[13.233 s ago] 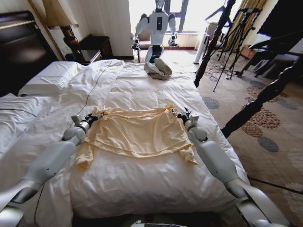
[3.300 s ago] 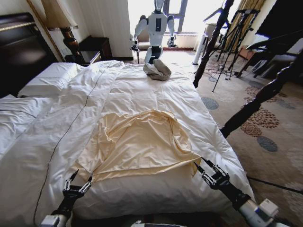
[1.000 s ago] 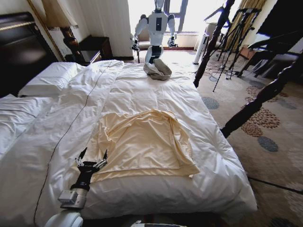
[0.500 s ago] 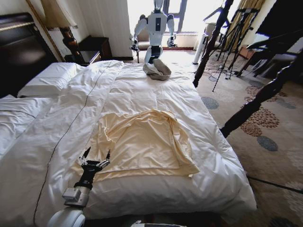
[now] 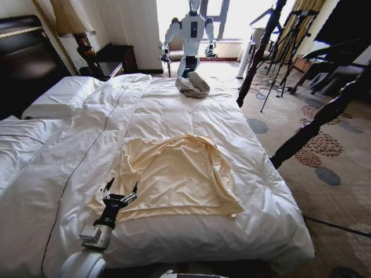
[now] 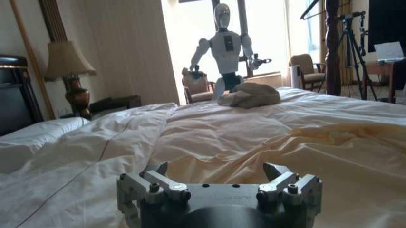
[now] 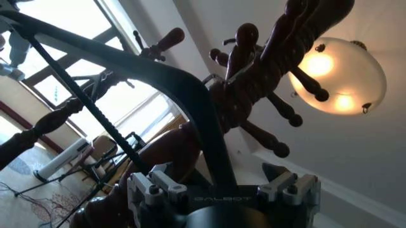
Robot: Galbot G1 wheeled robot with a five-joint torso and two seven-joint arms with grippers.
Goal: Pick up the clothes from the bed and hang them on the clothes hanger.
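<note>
Left gripper poised at the top's hem

Left gripper (image 5: 120,193) hovers wide open, empty, at the near-left corner of the pale cream-yellow long-sleeved top (image 5: 174,174) — spread on the wrinkled white duvet of the bed (image 5: 191,110). Grey-beige cloth heap (image 5: 193,84) lies well beyond. Right gripper (image 7: 223,176), parted, straddles a thin black hanger (image 7: 159,90).

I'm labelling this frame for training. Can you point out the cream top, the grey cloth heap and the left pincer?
cream top (image 5: 174,174), head view, middle of the body panel
grey cloth heap (image 5: 193,85), head view, centre of the heap
left pincer (image 5: 120,193), head view, between the open fingertips
</note>
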